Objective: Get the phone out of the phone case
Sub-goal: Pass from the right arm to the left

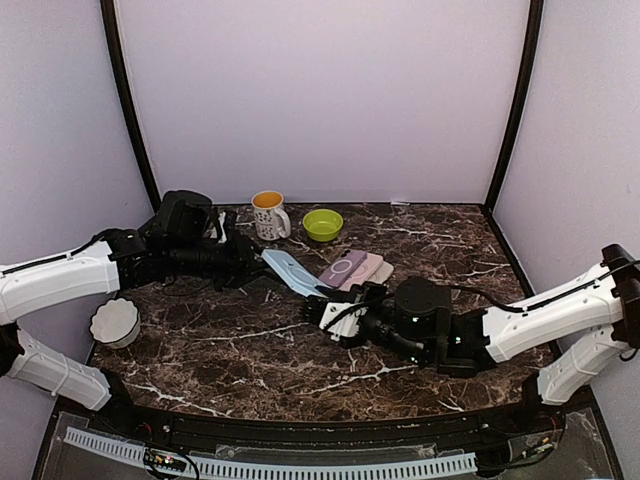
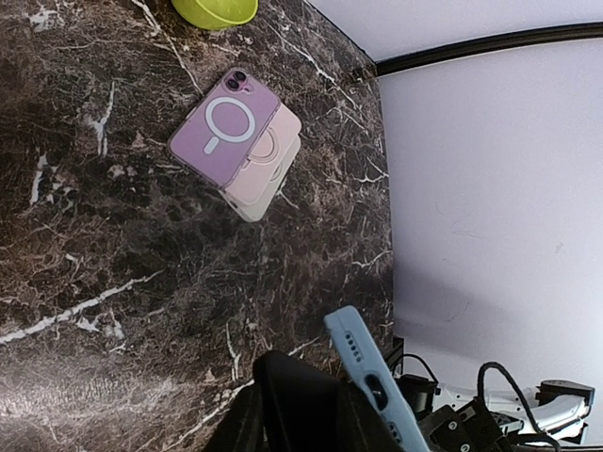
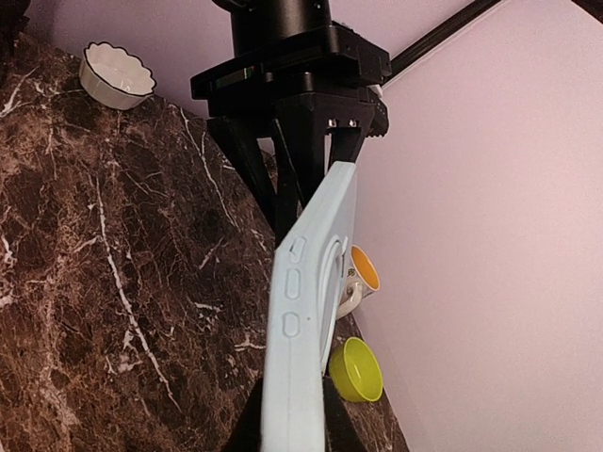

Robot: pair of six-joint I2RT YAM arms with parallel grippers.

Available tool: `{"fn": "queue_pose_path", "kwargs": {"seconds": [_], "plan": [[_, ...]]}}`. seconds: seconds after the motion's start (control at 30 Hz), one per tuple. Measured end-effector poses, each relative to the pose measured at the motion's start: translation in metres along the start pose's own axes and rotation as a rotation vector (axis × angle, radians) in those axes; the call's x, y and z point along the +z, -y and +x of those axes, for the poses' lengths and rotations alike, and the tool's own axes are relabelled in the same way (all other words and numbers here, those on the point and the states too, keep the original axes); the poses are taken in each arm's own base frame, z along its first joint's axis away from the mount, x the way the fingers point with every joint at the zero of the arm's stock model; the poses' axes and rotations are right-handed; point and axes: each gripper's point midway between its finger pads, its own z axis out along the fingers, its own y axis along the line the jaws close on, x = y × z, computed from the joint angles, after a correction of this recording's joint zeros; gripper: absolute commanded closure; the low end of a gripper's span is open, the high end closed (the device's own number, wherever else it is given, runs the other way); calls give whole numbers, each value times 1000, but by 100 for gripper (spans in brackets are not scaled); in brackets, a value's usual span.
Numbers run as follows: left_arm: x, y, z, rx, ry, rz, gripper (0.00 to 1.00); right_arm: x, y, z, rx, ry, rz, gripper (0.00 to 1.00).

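A light blue phone case is held above the marble table between both arms. My right gripper is shut on its near end, and in the right wrist view the case rises from between those fingers, showing its side buttons and ringed back. My left gripper is closing on the far end, its black fingers on either side of the case. In the left wrist view the case's bottom edge, with speaker holes and port, lies against a dark finger. The phone is hidden inside the case.
A purple phone lies stacked on a pale pink one just behind the held case. A white mug and a green bowl stand near the back wall. A white scalloped bowl sits at the left.
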Motion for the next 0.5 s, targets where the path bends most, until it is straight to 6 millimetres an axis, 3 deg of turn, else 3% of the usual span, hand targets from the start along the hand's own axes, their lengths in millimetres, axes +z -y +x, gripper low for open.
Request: {"fn": "queue_pose_path", "kwargs": {"seconds": [0.5], "plan": [[-1, 12, -7, -94, 39, 49, 74, 20, -3, -2, -84, -53, 213, 100]]}}
